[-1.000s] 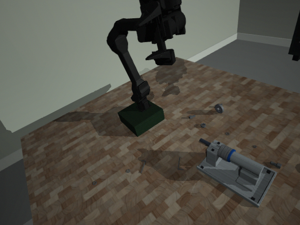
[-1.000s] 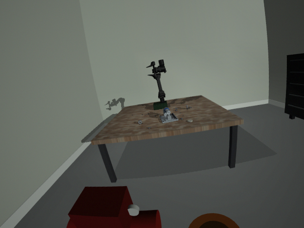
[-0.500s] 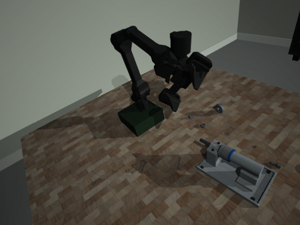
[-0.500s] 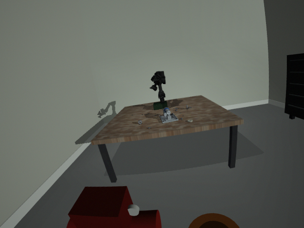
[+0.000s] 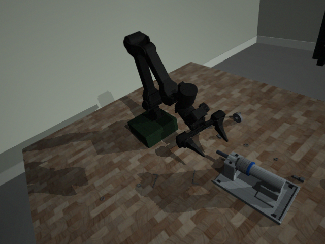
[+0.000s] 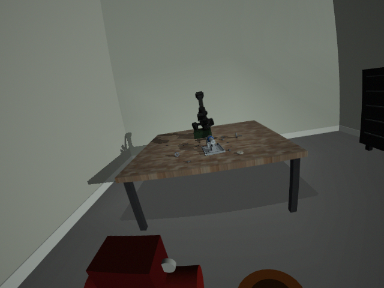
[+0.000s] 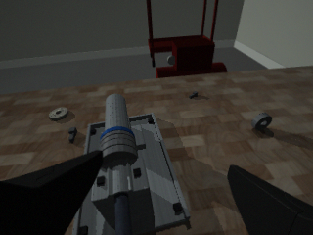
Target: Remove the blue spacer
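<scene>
At the housing block: blue spacer seated on the shaft line, gripper open and unloaded

The blue spacer (image 5: 249,168) (image 6: 210,137) (image 7: 117,128) sits around the shaft line, between the grey spacers (image 5: 243,164) (image 7: 117,145) and the large grey cylinder (image 5: 267,176) (image 7: 116,112). The grey spacers stand between it and the small upright block (image 5: 229,169) (image 7: 124,193). From that block's outer side the dark shaft (image 5: 222,153) (image 7: 123,212) projects. All of this is carried on a grey base plate (image 5: 244,190) (image 6: 213,152) (image 7: 168,181), lying on the wooden table (image 5: 167,220) (image 6: 213,165) (image 7: 205,142).

My gripper (image 5: 215,149) (image 6: 203,127) (image 7: 165,164) is wide open with nothing between its fingers, near the shaft's projecting end and apart from it. Further out, I record a grey ring (image 5: 237,117) on its edge and two thin hex keys (image 5: 155,180) lying flat. My arm stands on a green base (image 5: 149,139) (image 6: 198,134).
</scene>
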`<state>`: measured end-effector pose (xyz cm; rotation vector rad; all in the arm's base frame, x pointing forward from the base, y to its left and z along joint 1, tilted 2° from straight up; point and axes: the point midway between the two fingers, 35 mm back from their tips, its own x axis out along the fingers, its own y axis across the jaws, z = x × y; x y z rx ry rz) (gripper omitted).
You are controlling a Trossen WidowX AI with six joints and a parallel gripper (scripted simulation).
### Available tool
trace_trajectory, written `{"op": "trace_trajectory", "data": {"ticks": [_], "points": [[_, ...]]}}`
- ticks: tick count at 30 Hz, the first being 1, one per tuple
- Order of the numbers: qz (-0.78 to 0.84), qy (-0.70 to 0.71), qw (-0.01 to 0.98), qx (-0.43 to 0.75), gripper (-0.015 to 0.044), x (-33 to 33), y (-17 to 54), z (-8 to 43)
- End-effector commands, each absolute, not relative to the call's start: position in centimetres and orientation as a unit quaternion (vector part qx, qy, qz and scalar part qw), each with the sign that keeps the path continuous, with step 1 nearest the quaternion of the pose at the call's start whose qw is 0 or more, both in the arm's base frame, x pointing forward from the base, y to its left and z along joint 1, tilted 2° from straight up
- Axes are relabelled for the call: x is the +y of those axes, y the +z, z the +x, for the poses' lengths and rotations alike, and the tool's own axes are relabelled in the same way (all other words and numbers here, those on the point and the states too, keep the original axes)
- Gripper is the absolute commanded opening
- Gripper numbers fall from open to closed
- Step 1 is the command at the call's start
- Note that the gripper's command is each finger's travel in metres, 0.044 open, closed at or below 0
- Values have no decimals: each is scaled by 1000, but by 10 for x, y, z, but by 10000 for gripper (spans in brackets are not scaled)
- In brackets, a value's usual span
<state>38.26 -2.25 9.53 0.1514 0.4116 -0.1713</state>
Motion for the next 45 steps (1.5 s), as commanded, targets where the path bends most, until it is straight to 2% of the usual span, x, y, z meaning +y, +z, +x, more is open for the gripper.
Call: {"op": "trace_trajectory", "data": {"ticks": [1, 45], "points": [[-18, 47, 964, 260, 440, 3, 43, 344], [-21, 52, 964, 261, 440, 7, 41, 342]]}}
